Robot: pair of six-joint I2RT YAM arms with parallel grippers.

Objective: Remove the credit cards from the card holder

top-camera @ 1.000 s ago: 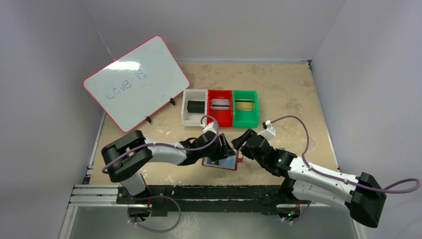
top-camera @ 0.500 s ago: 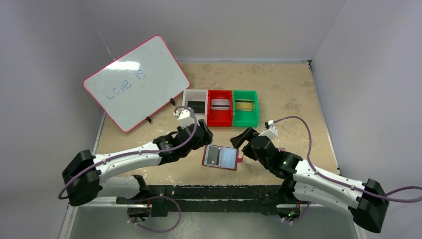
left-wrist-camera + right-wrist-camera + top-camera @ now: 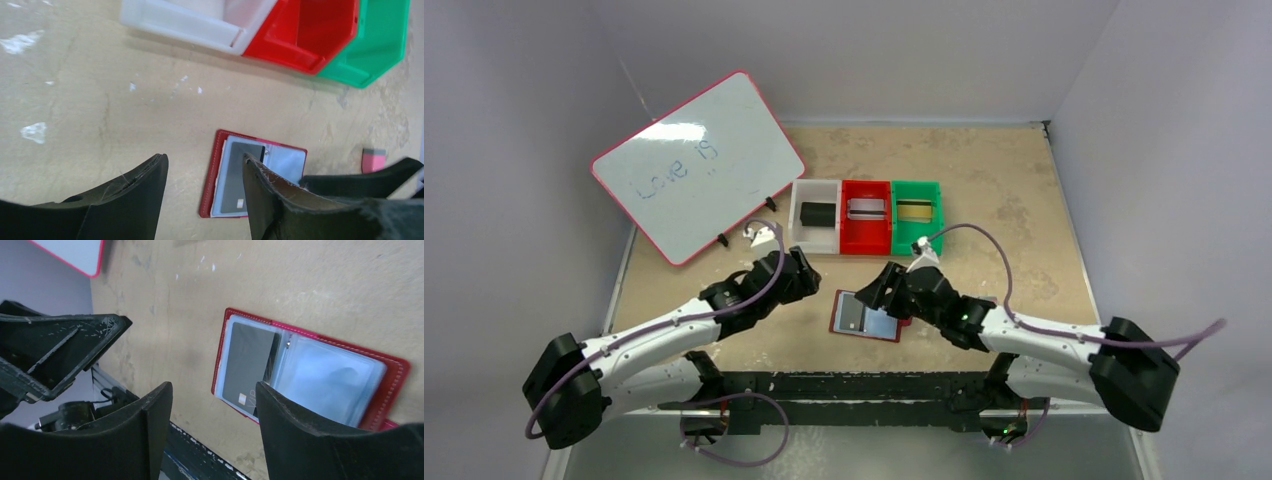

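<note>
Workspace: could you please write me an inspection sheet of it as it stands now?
Surface: tan table, scuffed, white flecks.
Job's things: holder open flat, dark card in its left sleeve; black card in white bin, silver card in red bin, gold card in green bin.
Clutter: whiteboard, pink block.
Grippers: left gripper open, empty, beside holder; right gripper open, empty, over holder.
Cables: purple cables loop off both arms.
Surroundings: grey walls.

White links (image 3: 659,335), black joints (image 3: 1132,385) and purple cables (image 3: 965,226) are seen on each arm; the left gripper (image 3: 205,160) and right gripper (image 3: 214,387) are scuffed black.
</note>
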